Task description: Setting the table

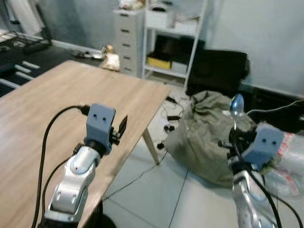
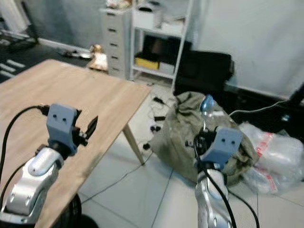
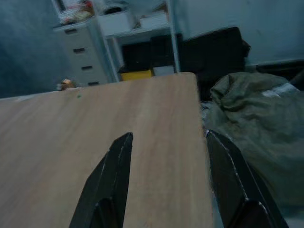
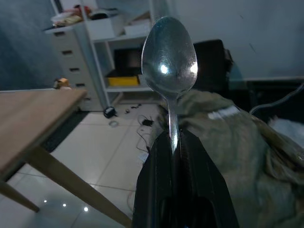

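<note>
Spoon [image 1: 236, 105] first: from my head, through the left eye, it stands upright above my right hand [image 1: 236, 137], bowl up, off to the side of the worktop [image 1: 57, 99] and over the tiled floor [image 1: 156, 190], with an olive sack [image 1: 199, 128] behind it. My left hand [image 1: 121, 127] hangs over the worktop near its edge. The right eye gives the same layout, the spoon's bowl a small glint against the sack. My left wrist view shows what the head cannot: my two fingers [image 3: 111, 175] spread well apart, nothing between them, bare wood beneath. My right wrist view shows the fingers pressed together on the spoon's thin handle just below the bowl. I judge it light, stiff and smooth, likely to pivot in a narrow pinch, so holding the handle suits it.
</note>
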Motion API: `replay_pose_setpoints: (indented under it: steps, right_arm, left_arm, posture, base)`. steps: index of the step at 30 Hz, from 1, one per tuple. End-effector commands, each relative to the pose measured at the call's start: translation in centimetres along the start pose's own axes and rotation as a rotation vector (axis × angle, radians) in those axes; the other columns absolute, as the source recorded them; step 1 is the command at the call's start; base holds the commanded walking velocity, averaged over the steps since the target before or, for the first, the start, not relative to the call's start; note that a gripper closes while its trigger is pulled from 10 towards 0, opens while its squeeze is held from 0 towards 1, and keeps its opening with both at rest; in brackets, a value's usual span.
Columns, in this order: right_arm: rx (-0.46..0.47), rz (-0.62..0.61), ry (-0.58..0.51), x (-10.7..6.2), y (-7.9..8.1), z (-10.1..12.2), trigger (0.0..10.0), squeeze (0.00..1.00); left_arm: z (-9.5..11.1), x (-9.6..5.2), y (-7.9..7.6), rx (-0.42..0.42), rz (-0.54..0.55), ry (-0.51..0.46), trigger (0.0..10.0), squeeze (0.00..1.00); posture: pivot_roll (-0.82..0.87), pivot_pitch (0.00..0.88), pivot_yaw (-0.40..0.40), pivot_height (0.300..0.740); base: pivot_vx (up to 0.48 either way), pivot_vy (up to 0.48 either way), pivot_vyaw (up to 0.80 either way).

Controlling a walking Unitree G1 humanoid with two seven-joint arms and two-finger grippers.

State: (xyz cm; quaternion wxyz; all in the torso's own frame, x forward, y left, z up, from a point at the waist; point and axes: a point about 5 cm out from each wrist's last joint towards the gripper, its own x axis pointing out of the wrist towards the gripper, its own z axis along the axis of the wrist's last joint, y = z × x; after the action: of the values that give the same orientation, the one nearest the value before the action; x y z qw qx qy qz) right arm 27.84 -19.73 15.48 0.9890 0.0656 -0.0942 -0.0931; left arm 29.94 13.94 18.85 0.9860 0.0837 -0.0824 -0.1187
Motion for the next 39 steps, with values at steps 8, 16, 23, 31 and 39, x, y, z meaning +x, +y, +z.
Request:
replay_pose_setpoints:
  steps: [8,16,23,31,39]
  right_arm:
    - [-0.008,-0.010,0.006,-0.07,-0.20,-0.21,10.0,0.00]
    - [-0.014,-0.013,0.016,-0.17,-0.30,-0.44,10.0,0.00]
    - [-0.017,-0.014,0.018,-0.18,-0.34,-0.48,10.0,0.00]
    - [-0.017,-0.011,0.019,-0.16,-0.27,-0.50,10.0,0.00]
    - [-0.019,-0.009,0.018,-0.17,-0.25,-0.51,10.0,0.00]
  left_arm:
    - [-0.23,0.04,-0.22,0.002,-0.015,0.009,10.0,0.00]
    - [-0.27,0.07,-0.33,0.000,-0.021,0.012,10.0,0.00]
    - [-0.42,0.05,-0.34,-0.001,-0.021,0.018,10.0,0.00]
    - [-0.46,0.01,-0.34,-0.003,-0.019,0.019,10.0,0.00]
    - [-0.53,0.00,-0.35,-0.006,-0.019,0.020,10.0,0.00]
  posture:
    - [-0.07,0.000,0.108,0.740]
    - [-0.07,0.000,0.108,0.740]
    - [-0.07,0.000,0.108,0.740]
    - [-0.07,0.000,0.107,0.740]
    - [-0.07,0.000,0.107,0.740]
  base:
    - [0.000,0.000,-0.80]
    - [0.000,0.000,-0.80]
    - [0.000,0.000,-0.80]
    - [0.000,0.000,-0.80]
    - [0.000,0.000,-0.80]
